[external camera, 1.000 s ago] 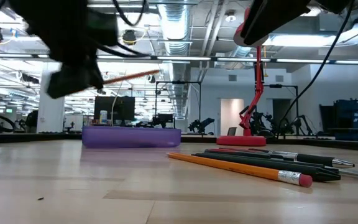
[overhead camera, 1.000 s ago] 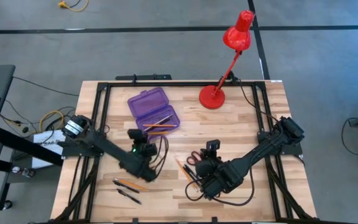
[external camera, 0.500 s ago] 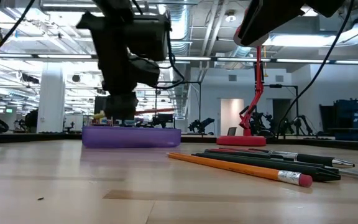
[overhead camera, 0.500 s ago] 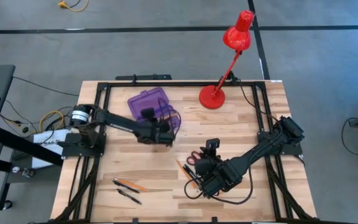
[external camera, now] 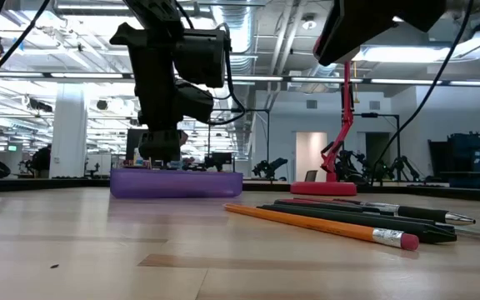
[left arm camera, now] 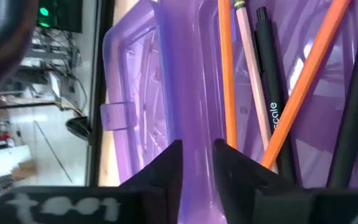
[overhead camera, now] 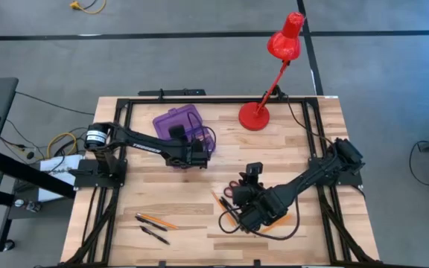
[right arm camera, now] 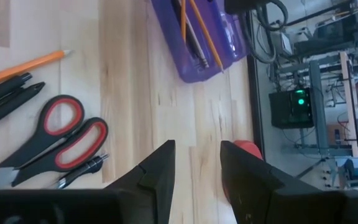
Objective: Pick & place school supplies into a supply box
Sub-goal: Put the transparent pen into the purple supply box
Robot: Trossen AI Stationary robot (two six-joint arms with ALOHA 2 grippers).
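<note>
The translucent purple supply box [overhead camera: 179, 123] lies open on the far left part of the table, lid flat beside its tray. Orange pencils [left arm camera: 227, 74] and black pens [left arm camera: 272, 93] lie in the tray. My left gripper [left arm camera: 197, 163] hangs over the tray [overhead camera: 208, 141], slanting down, open, with nothing between its fingers. My right gripper [right arm camera: 195, 163] is open above the table's near middle. Before it lie the red-handled scissors [right arm camera: 55, 142], black pens [right arm camera: 5, 93] and an orange pencil [right arm camera: 27, 65], flat on the wood.
A red desk lamp stands at the far edge, base [overhead camera: 255, 116] on the table and head [overhead camera: 285, 37] beyond it. An orange pencil [overhead camera: 157, 221] and black pens [overhead camera: 155, 235] lie near the left front corner. Black frame rails [overhead camera: 199, 100] border the table.
My left gripper has swung from the table's near left toward the far edge, carrying an orange pencil, and stopped over the box's tray. In the low view the pencil no longer sticks out from its fingers. My right gripper has kept its place.
</note>
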